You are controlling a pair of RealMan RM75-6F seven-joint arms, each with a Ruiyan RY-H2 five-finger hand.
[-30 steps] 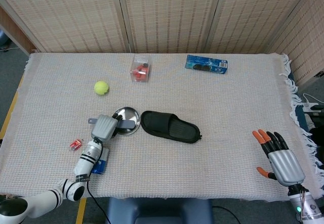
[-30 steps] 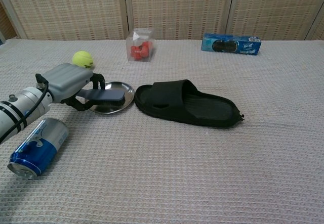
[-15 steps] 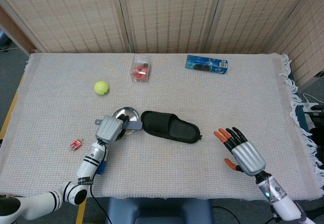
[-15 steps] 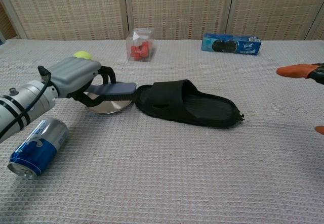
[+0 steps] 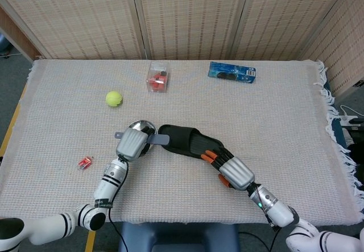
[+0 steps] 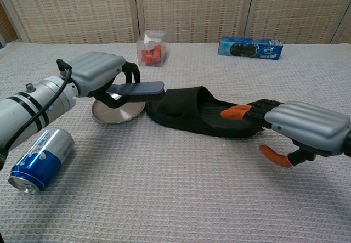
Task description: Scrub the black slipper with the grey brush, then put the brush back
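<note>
The black slipper (image 5: 182,139) (image 6: 186,108) lies on the cloth at mid-table, its toe end toward the left. My left hand (image 5: 132,144) (image 6: 100,73) holds the grey brush (image 5: 159,140) (image 6: 140,90) lifted above the steel plate (image 5: 142,128) (image 6: 116,113), with the brush head over the slipper's left end. My right hand (image 5: 232,171) (image 6: 299,126) rests its orange-tipped fingers (image 6: 235,112) on the slipper's right end, fingers spread.
A blue can (image 6: 39,159) lies at the front left. A tennis ball (image 5: 114,98), a clear box of red pieces (image 5: 157,78) (image 6: 151,49) and a blue cookie pack (image 5: 231,72) (image 6: 250,47) sit further back. A small red item (image 5: 85,162) lies left.
My left hand lifted the brush off the plate and carried it right to the slipper's edge. My right hand swept in from the far right onto the slipper's right end.
</note>
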